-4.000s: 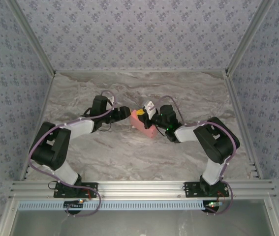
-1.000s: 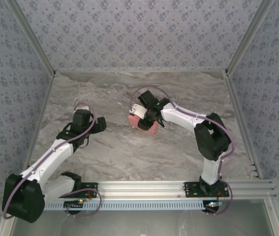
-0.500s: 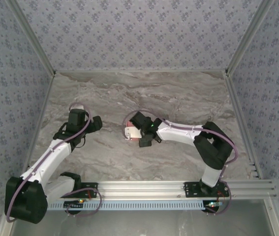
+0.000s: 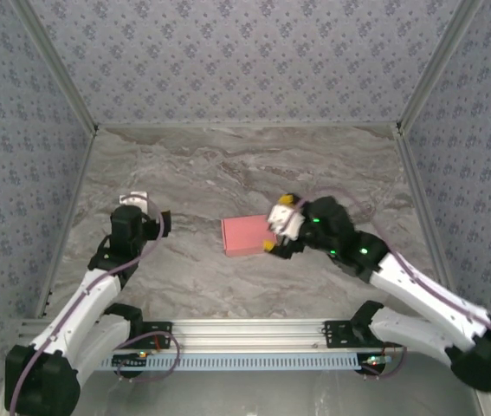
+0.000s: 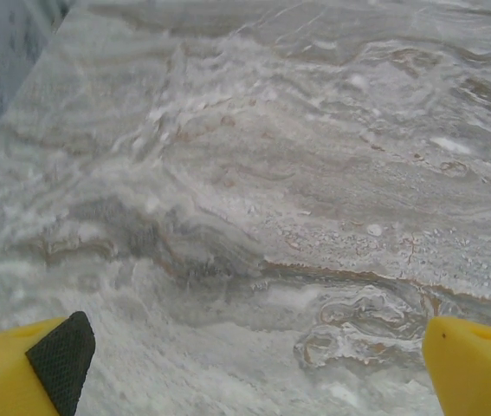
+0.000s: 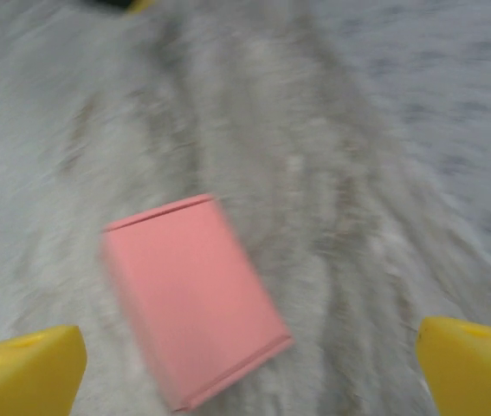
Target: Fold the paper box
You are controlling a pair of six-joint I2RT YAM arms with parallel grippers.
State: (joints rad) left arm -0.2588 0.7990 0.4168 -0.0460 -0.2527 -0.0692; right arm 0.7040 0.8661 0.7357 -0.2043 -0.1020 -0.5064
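The paper box (image 4: 245, 235) is a closed salmon-pink rectangular box lying flat on the marble table, left of centre-right. My right gripper (image 4: 276, 224) is open just beyond the box's right end, and nothing is between its yellow fingertips (image 4: 287, 199). In the right wrist view the paper box (image 6: 189, 295) lies blurred ahead of the right gripper (image 6: 249, 347), apart from both fingers (image 6: 29, 368). My left gripper (image 4: 150, 211) is open over bare table well left of the box. The left wrist view shows the left gripper (image 5: 254, 355) wide apart with only marble between its fingers (image 5: 470, 364).
Patterned walls (image 4: 245, 61) close the table in at the back and both sides. An aluminium rail (image 4: 254, 329) runs along the near edge by the arm bases. Bare marble (image 4: 228, 165) stretches behind the box.
The right gripper opened, let go of the box and drew back to the right. The box now lies flat on the table. The left arm pulled back toward its base.
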